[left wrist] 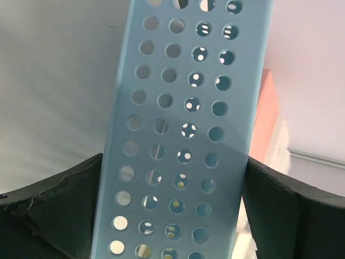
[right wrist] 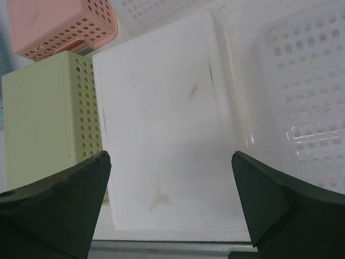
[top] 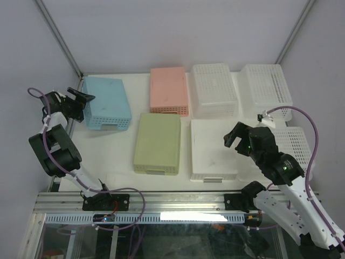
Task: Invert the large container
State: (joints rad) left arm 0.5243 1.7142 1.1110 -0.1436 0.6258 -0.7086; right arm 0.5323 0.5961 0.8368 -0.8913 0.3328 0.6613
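Left gripper (top: 83, 104) is around the blue container (top: 109, 99) at its left end (fingers on both sides), though whether it grips is unclear; right gripper (right wrist: 171, 208) hovers wide open.

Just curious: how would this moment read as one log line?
left gripper: straddles wall of blue basket, grip unclear | right gripper: open above upturned white basket | blue basket: base up

A pink basket (top: 169, 90) lay bottom up at the back of the white tabletop (top: 108, 156), with a pale green basket (top: 157, 143) bottom up just in front of it. Right of the green one sat an overturned white basket (top: 213, 148), its flat base smudged. Two perforated white baskets (top: 214, 89) (top: 265, 85) stood side by side behind it, and a third (top: 299, 148) to its right.
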